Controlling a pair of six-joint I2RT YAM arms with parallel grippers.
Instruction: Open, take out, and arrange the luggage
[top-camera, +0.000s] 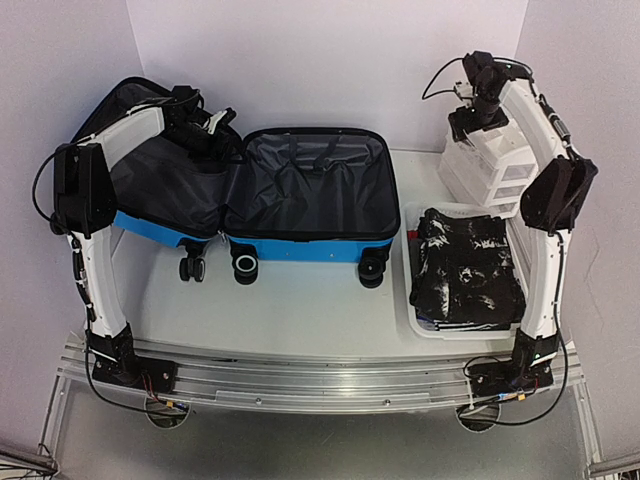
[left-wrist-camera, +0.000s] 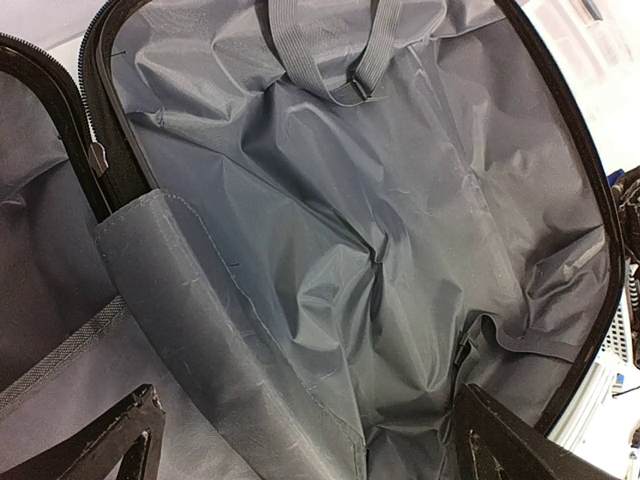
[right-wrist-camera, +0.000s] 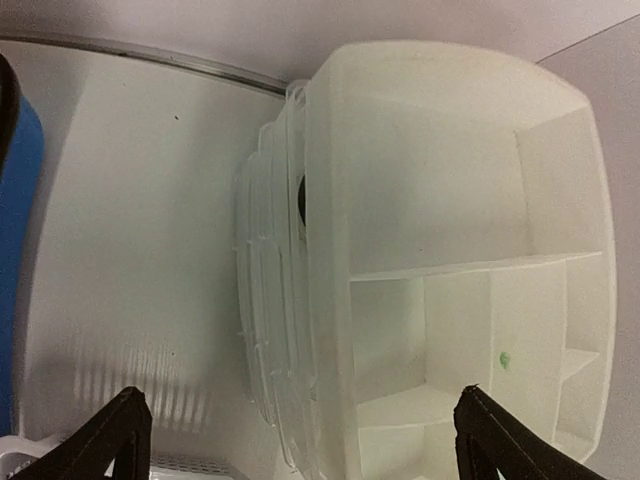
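The blue luggage (top-camera: 300, 247) lies wide open on the table, both halves showing grey lining; the right half (top-camera: 310, 185) holds nothing but its straps. My left gripper (top-camera: 205, 125) hovers over the hinge area between the halves, open and empty. In the left wrist view the lining (left-wrist-camera: 380, 220) fills the frame, with my fingertips (left-wrist-camera: 125, 440) wide apart. My right gripper (top-camera: 478, 100) is open and empty above the white drawer organizer (top-camera: 492, 165), whose compartments (right-wrist-camera: 450, 230) show in the right wrist view.
A white mesh basket (top-camera: 412, 300) at the right front holds folded black-and-white clothes (top-camera: 465, 265). White walls close in the back and both sides. The luggage wheels (top-camera: 245, 266) face the near side.
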